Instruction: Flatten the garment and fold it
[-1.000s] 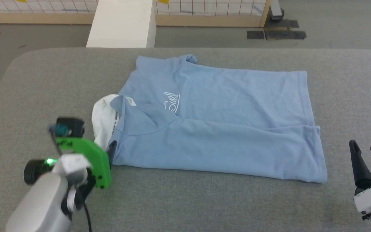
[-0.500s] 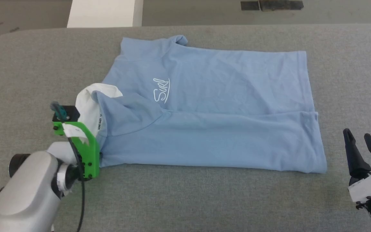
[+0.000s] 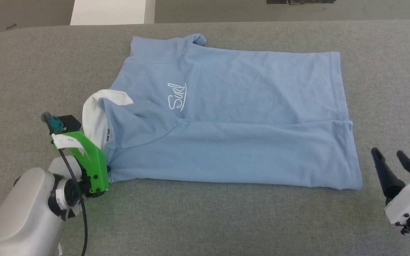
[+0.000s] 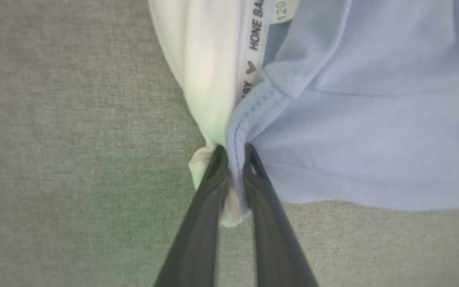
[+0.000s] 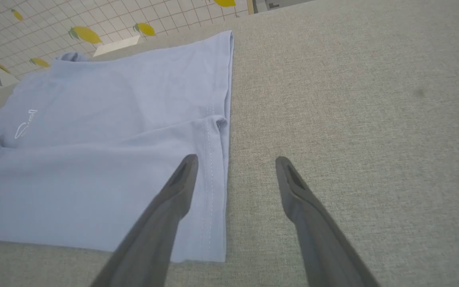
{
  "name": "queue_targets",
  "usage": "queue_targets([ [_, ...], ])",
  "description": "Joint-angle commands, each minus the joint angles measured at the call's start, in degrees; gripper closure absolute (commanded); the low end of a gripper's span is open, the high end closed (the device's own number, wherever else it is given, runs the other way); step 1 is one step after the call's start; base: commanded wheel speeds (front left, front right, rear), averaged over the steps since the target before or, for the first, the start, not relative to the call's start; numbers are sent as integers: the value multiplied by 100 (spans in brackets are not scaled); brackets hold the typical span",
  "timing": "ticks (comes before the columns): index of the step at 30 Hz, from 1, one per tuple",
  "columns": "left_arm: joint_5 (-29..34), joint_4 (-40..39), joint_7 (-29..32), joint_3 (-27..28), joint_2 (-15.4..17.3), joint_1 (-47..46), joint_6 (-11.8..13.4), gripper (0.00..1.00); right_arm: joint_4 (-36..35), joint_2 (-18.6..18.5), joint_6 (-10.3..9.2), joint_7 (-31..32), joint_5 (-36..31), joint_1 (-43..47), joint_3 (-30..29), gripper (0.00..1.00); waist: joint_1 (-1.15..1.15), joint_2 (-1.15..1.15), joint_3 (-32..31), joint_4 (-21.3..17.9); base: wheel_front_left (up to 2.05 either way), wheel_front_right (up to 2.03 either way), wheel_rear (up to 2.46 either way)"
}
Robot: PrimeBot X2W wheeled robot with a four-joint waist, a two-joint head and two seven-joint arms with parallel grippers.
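Left fingers [image 4: 218, 167] closed since earlier frame, pinching garment [image 3: 244, 106] (collar-side corner); right fingers [image 5: 179, 185] spread, empty.

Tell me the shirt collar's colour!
White. The soft white collar of the light blue knit polo shirt shows best in the left wrist view.

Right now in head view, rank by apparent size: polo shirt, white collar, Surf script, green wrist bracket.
1. polo shirt
2. white collar and green wrist bracket: look alike, bracket nearer the camera, so unranked
3. Surf script
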Motion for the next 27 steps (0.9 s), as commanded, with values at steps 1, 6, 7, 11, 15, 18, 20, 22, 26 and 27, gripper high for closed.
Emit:
queue_targets([
  [1,-88,31,3,-125,-162,318,-12,100,-131,-51,-8,355,-180,-136,39,0,0,0,-29,2,0,0,0],
  [6,-77,-406,-143,7,-57,360,69,100,-506,-37,-8,2124,-781,-351,146,0,0,0,-61,20,0,0,0],
  [7,-78,-471,-133,14,-44,369,90,100,-551,-41,-8,2438,-855,-393,220,0,0,0,-58,29,0,0,0],
  [11,-49,-730,-121,27,-19,369,186,100,-639,-112,-8,3510,-1138,-585,529,0,0,0,18,101,0,0,0],
  [15,-34,-899,-128,16,-34,344,226,100,-506,-191,-8,4018,-1381,-733,741,0,0,0,148,189,0,0,0],
  [18,-30,-968,-144,8,-58,323,243,100,-319,-257,-8,4098,-1551,-808,874,0,0,0,256,256,0,0,0],
  [20,-51,-979,-155,7,-86,309,236,100,-167,-279,-8,4104,-1616,-825,956,0,0,0,314,300,0,0,0],
  [22,-54,-961,-185,7,-100,303,230,100,-14,-309,-8,4119,-1653,-824,1073,0,0,0,355,330,0,0,0],
  [26,-84,-918,-226,2,-136,304,202,100,245,-354,-8,4095,-1617,-837,1258,0,0,0,440,377,0,0,0],
  [27,-95,-910,-228,1,-145,305,195,100,277,-366,-8,4095,-1601,-838,1291,0,0,0,447,384,0,0,0],
])
